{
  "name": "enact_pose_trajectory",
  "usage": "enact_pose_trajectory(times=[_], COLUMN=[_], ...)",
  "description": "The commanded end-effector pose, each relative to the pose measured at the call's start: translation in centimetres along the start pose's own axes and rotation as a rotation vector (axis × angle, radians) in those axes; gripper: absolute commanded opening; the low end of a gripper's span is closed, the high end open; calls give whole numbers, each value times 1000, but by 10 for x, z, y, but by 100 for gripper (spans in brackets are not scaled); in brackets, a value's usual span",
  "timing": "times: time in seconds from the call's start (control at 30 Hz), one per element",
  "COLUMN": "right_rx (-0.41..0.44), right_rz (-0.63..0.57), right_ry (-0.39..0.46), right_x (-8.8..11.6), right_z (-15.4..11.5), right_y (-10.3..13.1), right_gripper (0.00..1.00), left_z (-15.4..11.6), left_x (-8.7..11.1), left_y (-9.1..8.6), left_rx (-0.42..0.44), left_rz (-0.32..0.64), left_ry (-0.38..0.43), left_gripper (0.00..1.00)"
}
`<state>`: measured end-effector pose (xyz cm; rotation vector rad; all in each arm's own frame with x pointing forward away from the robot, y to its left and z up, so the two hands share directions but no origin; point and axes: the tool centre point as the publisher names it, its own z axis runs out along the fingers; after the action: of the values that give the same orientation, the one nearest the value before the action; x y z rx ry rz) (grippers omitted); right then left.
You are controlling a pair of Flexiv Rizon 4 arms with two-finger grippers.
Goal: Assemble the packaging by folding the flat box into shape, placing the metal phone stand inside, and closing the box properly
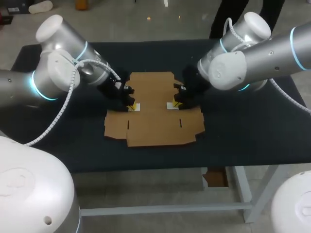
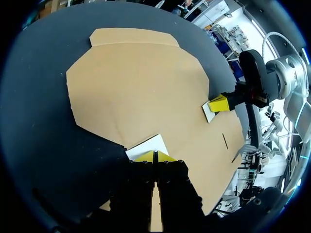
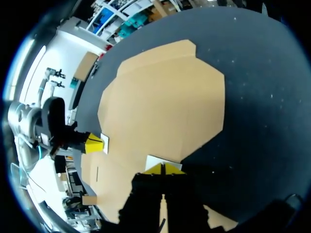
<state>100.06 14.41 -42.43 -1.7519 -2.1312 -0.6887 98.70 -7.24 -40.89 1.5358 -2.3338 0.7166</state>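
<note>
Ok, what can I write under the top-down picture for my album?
Left gripper and right gripper at the sides of a flat cardboard box on the dark table.

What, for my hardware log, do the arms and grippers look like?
The left arm and right arm have rounded silver-white shells, glowing blue joint rings and a white ribbed cable each. The left gripper and right gripper are black with yellow tips.

A dark-topped table (image 1: 252, 136); its white frame legs (image 1: 244, 187) show below the front edge.
</note>
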Motion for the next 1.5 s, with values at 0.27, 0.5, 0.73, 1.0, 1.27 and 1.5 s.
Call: enact_pose_trajectory(times=[0.27,0.5,0.73,1.0,1.27,1.5], right_rx=[19,-2,-34,-78,-108,-124], right_rz=[11,7,3,-2,-1,-9], right_ry=[-24,-26,-4,45,84,99], right_x=[-1,1,2,1,-3,-3], right_z=[10,1,-10,-25,-39,-50], right_y=[-2,-2,-3,-5,-7,-7], right_gripper=[0,0,0,0,0,0], left_z=[8,2,-7,-26,-45,-58], left_x=[-4,-3,-2,-1,-3,-3], left_y=[0,4,7,11,18,21], left_rx=[-39,-33,-18,17,50,66], left_rz=[-32,-36,-40,-50,-72,-94], left_ry=[-43,-48,-47,-55,-57,-56], left_gripper=[0,0,0,0,0,0])
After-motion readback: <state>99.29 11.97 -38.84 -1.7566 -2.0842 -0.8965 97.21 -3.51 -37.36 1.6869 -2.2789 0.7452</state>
